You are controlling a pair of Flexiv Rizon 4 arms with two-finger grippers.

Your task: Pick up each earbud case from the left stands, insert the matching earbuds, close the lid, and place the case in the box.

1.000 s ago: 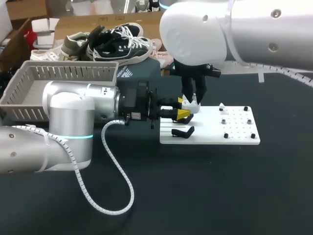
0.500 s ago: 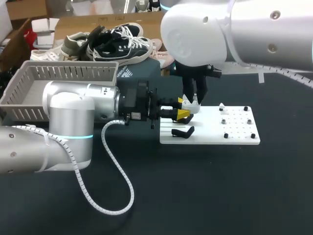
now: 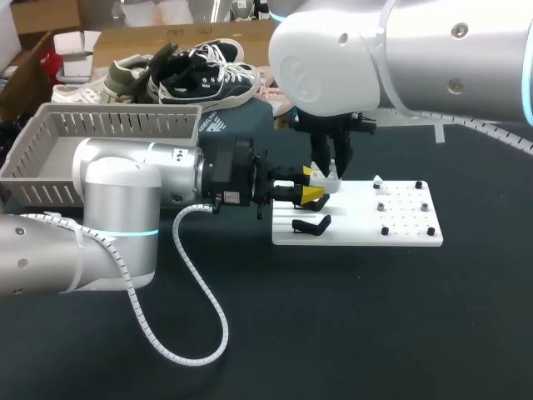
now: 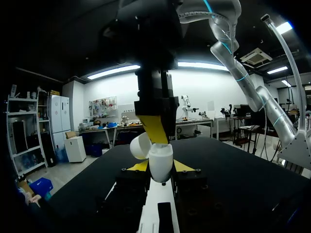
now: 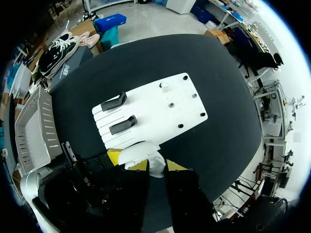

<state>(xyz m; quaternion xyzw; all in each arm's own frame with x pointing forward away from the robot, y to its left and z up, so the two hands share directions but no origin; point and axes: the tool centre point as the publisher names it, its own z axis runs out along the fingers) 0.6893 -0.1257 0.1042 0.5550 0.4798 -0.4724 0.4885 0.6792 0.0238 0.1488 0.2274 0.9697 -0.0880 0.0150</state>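
Observation:
A white earbud case [image 4: 161, 162] with its lid [image 4: 138, 145] open is held level over the left end of the white board [image 3: 404, 229]. My left gripper [image 3: 310, 195] [image 4: 161, 166] is shut on it from both sides. From above, my right gripper [image 3: 328, 173] [image 5: 146, 163] points straight down into the open case [image 5: 142, 152], its yellow fingers [image 4: 155, 127] close together. It appears shut on an earbud, which the tips mostly hide. A white earbud [image 3: 377, 180] stands on a peg at the board's far side.
Two black stands [image 5: 114, 102] [image 5: 122, 124] sit on the board's left half; one [image 3: 311, 225] lies just under the held case. Small black pegs [image 3: 385, 231] dot the right half. A grey basket [image 3: 108, 125] stands at the table's far left.

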